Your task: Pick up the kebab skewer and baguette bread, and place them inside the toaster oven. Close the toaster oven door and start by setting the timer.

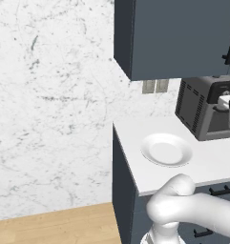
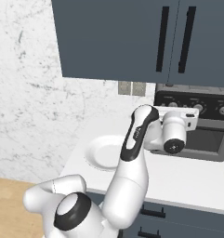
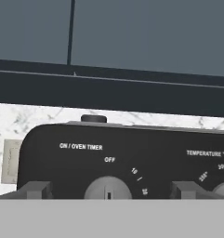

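Note:
My gripper [image 3: 108,190] is open and faces the black control panel of the toaster oven [image 2: 204,139]. Its two fingertips [image 3: 35,189] stand either side of the round timer knob [image 3: 107,188], under the words ON / OVEN TIMER, without touching it. In the right base view the hand is raised in front of the panel's left end. The toaster oven door [image 2: 202,142] stands upright against the oven front and looks shut. The oven's slotted side [image 1: 190,106] faces the left base view. The kebab skewer and the baguette bread are out of view.
A bare white plate [image 1: 166,149] lies on the white counter [image 1: 135,138] left of the oven. A temperature knob [image 3: 223,188] sits right of the timer knob. Dark wall cabinets [image 2: 132,37] hang close above the oven. The counter ends at the left, beside a marble wall.

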